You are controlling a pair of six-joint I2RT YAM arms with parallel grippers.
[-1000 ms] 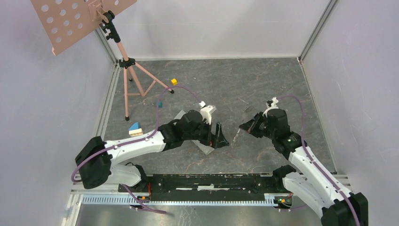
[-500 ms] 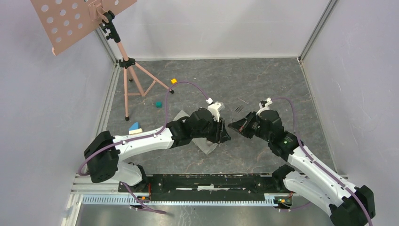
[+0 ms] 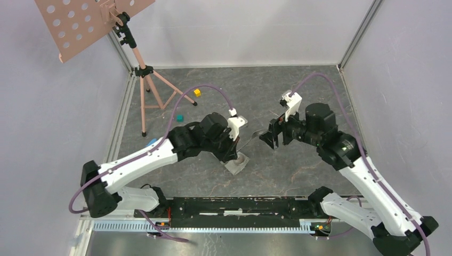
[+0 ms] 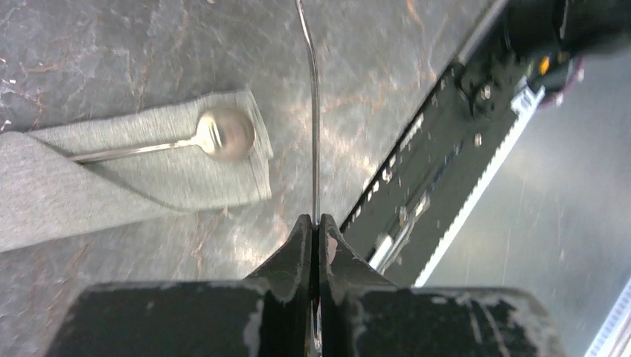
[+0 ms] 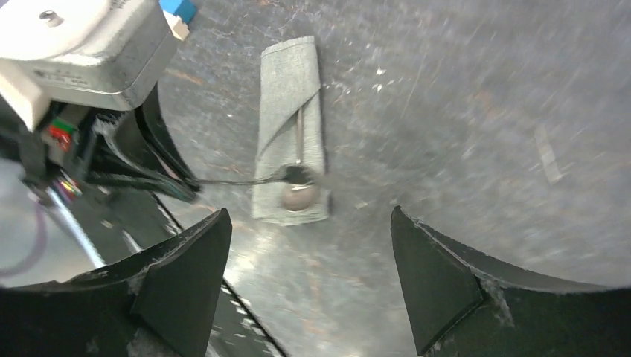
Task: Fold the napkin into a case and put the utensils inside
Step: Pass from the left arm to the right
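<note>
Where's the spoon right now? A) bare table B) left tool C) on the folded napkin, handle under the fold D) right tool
C: the spoon lies on the napkin with its handle under the fold. The left tool pinches a different thin utensil, and the right tool is open and empty.

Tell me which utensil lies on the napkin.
The spoon, its round bowl resting on the napkin; the other thin utensil is clamped in the left gripper jaws.

Held utensil point(image 4: 315, 134) cropped at top.
</note>
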